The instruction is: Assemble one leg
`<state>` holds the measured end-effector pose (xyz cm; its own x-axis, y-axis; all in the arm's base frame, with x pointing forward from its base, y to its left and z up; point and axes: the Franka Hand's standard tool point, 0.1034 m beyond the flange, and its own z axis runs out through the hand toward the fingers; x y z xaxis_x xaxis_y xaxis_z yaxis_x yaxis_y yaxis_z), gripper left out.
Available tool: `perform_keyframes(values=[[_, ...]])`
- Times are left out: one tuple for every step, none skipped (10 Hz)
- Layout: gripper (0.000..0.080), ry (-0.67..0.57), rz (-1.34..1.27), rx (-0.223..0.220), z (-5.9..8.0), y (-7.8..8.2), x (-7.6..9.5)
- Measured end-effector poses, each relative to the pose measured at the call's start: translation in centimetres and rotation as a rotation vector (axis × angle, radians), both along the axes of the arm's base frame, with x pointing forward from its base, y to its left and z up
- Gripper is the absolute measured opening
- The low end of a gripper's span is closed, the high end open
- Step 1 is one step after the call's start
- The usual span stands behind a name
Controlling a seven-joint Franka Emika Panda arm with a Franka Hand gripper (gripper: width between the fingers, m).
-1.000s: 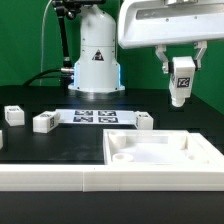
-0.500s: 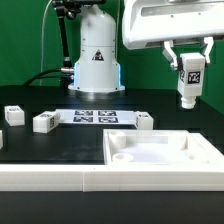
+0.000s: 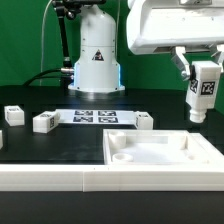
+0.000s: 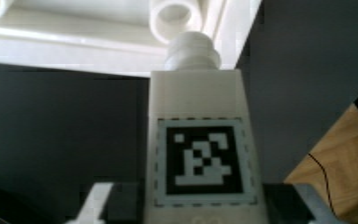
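The leg [image 3: 204, 95] hangs clamped between the jaws of the tool [image 3: 203, 72] at the upper right of the exterior view, well clear of the surface [image 3: 60, 142]. It stands near upright with a slight lean, its tag [image 3: 208, 86] facing the camera and its narrow end down. In the picture it sits above the right end of the panel [image 3: 150, 134], though depth cannot be judged from there. The panel lies rim up at the lower right. Three spare legs [image 3: 44, 122] rest apart on the surface from left to middle, either side of the marker board [image 3: 95, 117], with the arm's base [image 3: 97, 55] behind.

The step in hand appears to be carrying the leg to a corner socket of the panel. Done well, this would likely mean squaring the leg upright and centring its end over the hole before any descent. The leg should then go down slowly under a firm grip so it does not twist. An end that catches the rim could shove the panel.

The wrist view supplies what the exterior one lacks: the peg [image 4: 194, 48] at the leg's end, and a round socket [image 4: 172, 14] in the panel just beyond it, seemingly a little off line. Only the exterior view shows the leg's height over the panel and the spare legs.
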<state>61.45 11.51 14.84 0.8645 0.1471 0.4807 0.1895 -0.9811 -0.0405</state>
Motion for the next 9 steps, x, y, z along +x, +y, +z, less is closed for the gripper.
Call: perform_keyframes(values=[[0.0292, 0.001, -0.001, -0.001, -0.5, -0.2, 0.6], [0.0292, 0.007, 0.002, -0.002, -1.3, -0.3, 0.9], [0.0292, 0.007, 0.001, 0.0, -2.1, -0.3, 1.2], [0.0292, 0.005, -0.001, 0.004, -3.1, -0.2, 1.4], [0.0292, -0.003, -0.007, 0.011, -3.6, -0.1, 1.3], [0.0292, 0.0, -0.011, 0.014, -3.8, 0.0, 1.1], [0.0292, 0.003, -0.009, 0.014, -4.2, 0.2, 0.9], [0.0292, 0.005, -0.005, 0.012, -4.5, 0.1, 0.9], [0.0292, 0.005, -0.003, 0.01, -5.0, 0.0, 0.8]])
